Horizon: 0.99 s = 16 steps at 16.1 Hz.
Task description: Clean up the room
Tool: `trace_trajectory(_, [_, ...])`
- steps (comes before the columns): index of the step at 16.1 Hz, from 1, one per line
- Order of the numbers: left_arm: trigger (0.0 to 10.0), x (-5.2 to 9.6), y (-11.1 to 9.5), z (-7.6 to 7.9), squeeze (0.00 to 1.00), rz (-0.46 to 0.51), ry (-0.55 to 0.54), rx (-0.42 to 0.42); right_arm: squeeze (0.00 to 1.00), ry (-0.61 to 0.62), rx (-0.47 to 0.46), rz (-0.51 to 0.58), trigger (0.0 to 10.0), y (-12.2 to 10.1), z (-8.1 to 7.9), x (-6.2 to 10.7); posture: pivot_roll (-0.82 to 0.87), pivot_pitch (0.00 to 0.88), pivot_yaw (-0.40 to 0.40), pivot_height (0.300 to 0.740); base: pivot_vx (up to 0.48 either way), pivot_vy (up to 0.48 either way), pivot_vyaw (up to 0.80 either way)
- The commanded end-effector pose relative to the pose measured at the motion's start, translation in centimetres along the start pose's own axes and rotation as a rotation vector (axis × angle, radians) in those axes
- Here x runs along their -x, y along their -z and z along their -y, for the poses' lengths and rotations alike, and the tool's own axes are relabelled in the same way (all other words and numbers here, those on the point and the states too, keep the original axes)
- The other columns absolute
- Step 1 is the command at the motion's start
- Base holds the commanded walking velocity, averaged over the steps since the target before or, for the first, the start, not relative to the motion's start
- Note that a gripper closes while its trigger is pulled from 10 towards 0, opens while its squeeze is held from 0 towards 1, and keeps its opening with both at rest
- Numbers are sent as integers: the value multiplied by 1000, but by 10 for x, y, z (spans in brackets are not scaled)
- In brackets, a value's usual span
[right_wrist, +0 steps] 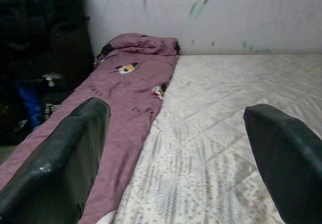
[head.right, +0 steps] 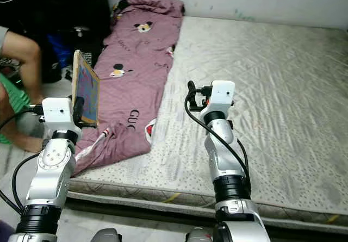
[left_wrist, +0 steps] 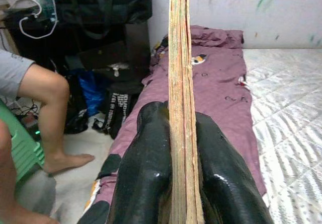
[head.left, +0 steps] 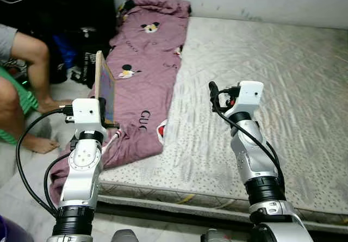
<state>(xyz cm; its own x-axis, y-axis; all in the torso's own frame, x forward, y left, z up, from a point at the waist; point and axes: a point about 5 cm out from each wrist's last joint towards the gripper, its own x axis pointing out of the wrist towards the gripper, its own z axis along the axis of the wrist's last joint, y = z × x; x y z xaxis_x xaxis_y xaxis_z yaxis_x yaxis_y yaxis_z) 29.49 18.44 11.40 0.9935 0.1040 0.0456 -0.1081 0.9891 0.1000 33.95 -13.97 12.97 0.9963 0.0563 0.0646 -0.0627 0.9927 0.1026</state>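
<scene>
While the left gripper (left_wrist: 182, 171) is raised over the near left corner of the bed, its fingers (left_wrist: 146, 168) are pressed flat against both faces of a thin wooden board. Held upright on edge, the board shows a tan wooden edge and a colourful framed side facing the mattress (head.left: 261, 84). From the left wrist view, the board's layered wooden edges run straight up between the two black fingers, touching both.

Right gripper (right_wrist: 176, 148): raised above the middle of the mattress, fingers spread wide, nothing between them. Its silver arm (head.left: 253, 155) rises from the near edge of the bed, with black cable looped beside it.

Bed: a bare grey quilted mattress set against a pale wall (right_wrist: 211, 17) marked with a few green streaks. A mauve blanket (head.left: 147, 62) printed with cartoon figures and lettering lies lengthwise along the mattress's left edge, bunched at the far end by the wall, its near end hanging over the corner toward the floor (head.left: 22, 187).

Left of the bed: a person sits with bare legs (head.left: 32, 62) and feet on the floor, on something green. Dark bags (left_wrist: 100, 12) are piled behind, against the wall.
</scene>
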Motion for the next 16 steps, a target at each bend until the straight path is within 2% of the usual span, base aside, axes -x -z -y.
trace_trajectory(1, [10000,-2,-12,-2,0,52,-5,-1,0,1,4,21,10000,-5,0,-1,-55,0,16,740,0,0,0])
trace_trajectory(13, [10000,-1,-11,-2,0,48,-15,3,0,3,2,23,10000,-5,-1,-1,-57,0,17,740,0,0,0])
trace_trajectory(14, [10000,10,0,3,0,-10,-38,52,0,1,-32,-12,10000,-1,-14,-1,-57,0,-6,740,0,0,0])
trace_trajectory(16, [10000,13,0,5,0,-9,-30,81,0,-7,-36,-32,10000,3,-16,2,-57,0,-8,740,0,0,0])
